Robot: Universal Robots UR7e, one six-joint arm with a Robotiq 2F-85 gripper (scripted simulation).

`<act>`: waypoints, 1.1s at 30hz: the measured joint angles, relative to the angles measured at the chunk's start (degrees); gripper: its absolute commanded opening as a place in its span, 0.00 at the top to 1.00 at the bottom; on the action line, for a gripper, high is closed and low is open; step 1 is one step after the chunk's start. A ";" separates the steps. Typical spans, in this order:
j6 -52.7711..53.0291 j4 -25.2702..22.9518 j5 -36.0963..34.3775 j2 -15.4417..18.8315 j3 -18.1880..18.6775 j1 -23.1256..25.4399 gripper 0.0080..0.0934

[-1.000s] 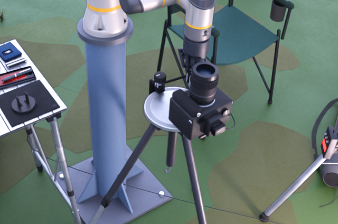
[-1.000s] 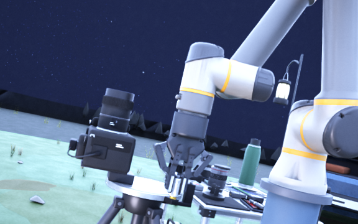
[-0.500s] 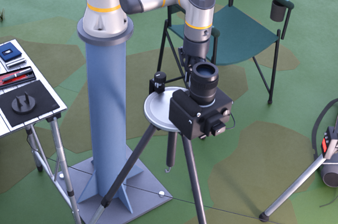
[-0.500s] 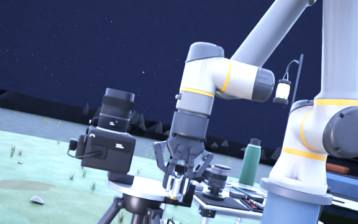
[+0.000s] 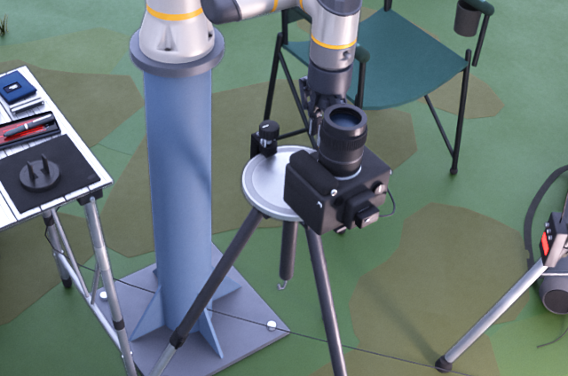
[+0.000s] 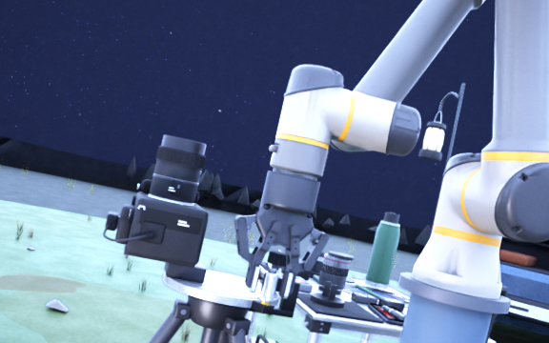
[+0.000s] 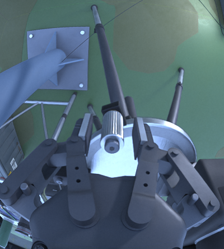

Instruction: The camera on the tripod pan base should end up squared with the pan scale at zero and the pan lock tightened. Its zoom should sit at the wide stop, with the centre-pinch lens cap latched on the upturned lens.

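My gripper (image 7: pixel 112 131) points down at the rim of the round silver pan base (image 5: pixel 268 181) on the tripod. The knurled silver pan lock knob (image 7: pixel 112 131) stands between its fingers, and a gap shows on each side of it. In the side camera most of the gripper is hidden behind the lens. The black camera (image 5: pixel 337 191) sits on the pan base, turned at an angle, its lens (image 5: pixel 343 138) pointing up with no cap on it. The black lens cap (image 5: pixel 40 175) lies on a dark mat on the side table to the left. My gripper is open and holds nothing.
The upturned lens (image 6: pixel 177 166) rises close beside my wrist. My blue pedestal (image 5: pixel 179 188) stands left of the tripod. A green folding chair (image 5: pixel 390 51) is behind. The side table (image 6: pixel 350 305) carries a spare lens, a bottle and tools. Another tripod leg (image 5: pixel 495 312) slants at right.
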 measured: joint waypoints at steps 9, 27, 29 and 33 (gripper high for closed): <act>0.00 3.41 0.00 -2.82 -0.55 0.00 0.53; 0.00 8.86 0.00 -7.08 -1.65 -0.01 0.53; 0.00 10.35 0.00 -8.21 -2.01 -0.01 0.53; 0.00 15.07 0.00 -11.69 -3.27 0.00 0.53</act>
